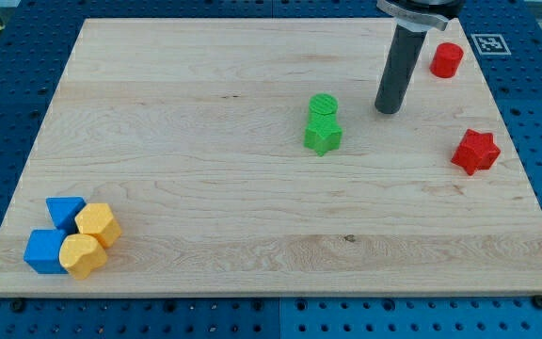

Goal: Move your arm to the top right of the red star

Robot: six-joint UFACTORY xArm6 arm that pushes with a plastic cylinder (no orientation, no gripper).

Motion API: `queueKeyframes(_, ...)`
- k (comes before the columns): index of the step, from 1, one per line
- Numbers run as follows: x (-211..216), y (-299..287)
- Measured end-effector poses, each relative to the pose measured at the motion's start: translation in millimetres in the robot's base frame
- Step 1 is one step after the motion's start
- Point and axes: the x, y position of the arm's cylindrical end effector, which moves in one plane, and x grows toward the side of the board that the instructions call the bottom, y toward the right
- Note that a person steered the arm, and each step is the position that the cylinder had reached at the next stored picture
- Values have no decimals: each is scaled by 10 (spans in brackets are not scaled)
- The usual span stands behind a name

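The red star (475, 151) lies on the wooden board (205, 169) near the view's right edge. My tip (386, 110) rests on the board to the star's upper left, about a hundred pixels away and apart from it. A red cylinder (447, 59) stands near the board's top right corner, above the star and to the right of my rod. A green cylinder (324, 108) and a green star (323, 136) touch each other just left of my tip.
At the board's bottom left sits a cluster: a blue triangular block (65, 212), a blue cube (43, 251), and two yellow blocks (97, 224) (82, 255). A fiducial tag (490, 43) lies off the board's top right corner.
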Motion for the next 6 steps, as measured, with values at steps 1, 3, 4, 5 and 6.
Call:
queueKeyframes(1,-11,68)
queueKeyframes(3,-87,741)
queueKeyframes(4,23,1054)
queueKeyframes(5,289,1199)
queueKeyframes(6,532,1331)
